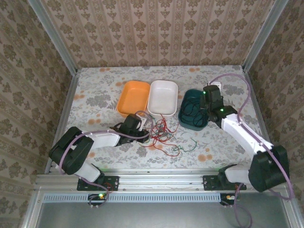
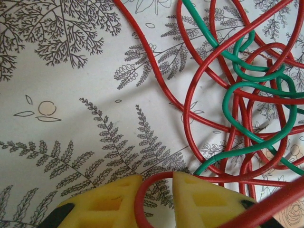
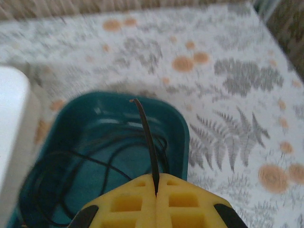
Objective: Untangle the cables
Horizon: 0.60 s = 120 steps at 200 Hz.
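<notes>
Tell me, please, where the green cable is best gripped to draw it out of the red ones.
I would grip the green cable on its loose tail, lying alone right of the knot of red cables. Come straight down, jaws across the wire; within the knot red loops cross it.

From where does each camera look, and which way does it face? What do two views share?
Top: above and behind the arms, facing down on the table; both arms show, left gripper at the red and green cables, right gripper over the teal tub.
Left wrist: close above those cables, facing down; its yellow fingers stand apart around a red loop.
Right wrist: facing down into the tub; its yellow fingers pinch a black cable.
Shared: top and left wrist, the cables; top and right wrist, the tub.
</notes>
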{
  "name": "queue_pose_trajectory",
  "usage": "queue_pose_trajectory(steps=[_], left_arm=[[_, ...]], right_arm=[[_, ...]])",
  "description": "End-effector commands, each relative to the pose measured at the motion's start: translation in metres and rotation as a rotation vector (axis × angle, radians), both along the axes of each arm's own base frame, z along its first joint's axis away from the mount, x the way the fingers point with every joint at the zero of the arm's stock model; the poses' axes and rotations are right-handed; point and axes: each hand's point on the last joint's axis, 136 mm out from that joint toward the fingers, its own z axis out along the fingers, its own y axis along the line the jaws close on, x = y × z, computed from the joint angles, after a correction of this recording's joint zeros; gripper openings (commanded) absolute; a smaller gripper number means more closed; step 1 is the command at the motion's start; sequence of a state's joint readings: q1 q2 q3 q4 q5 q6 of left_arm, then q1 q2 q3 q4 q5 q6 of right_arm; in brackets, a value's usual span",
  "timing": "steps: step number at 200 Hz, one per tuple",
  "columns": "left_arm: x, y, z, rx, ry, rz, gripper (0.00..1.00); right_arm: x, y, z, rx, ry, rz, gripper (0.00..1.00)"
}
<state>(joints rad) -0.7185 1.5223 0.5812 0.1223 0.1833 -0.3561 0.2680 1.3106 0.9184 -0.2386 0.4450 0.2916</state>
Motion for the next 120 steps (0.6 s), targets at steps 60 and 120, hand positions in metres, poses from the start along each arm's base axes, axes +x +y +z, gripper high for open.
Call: queue_pose_trajectory(steps=[60, 120], left_arm=[[0.006, -0.007, 0.005, 0.031, -0.006, -0.017, 0.23], [0.008, -0.008, 0.011, 0.021, -0.020, -0.008, 0.23]], right_arm=[[0.035, 0.004, -0.081, 0.057, 0.190, -0.089, 0.00], [0.054, 0.012, -0.065, 0.077, 0.182, -0.070, 0.46]])
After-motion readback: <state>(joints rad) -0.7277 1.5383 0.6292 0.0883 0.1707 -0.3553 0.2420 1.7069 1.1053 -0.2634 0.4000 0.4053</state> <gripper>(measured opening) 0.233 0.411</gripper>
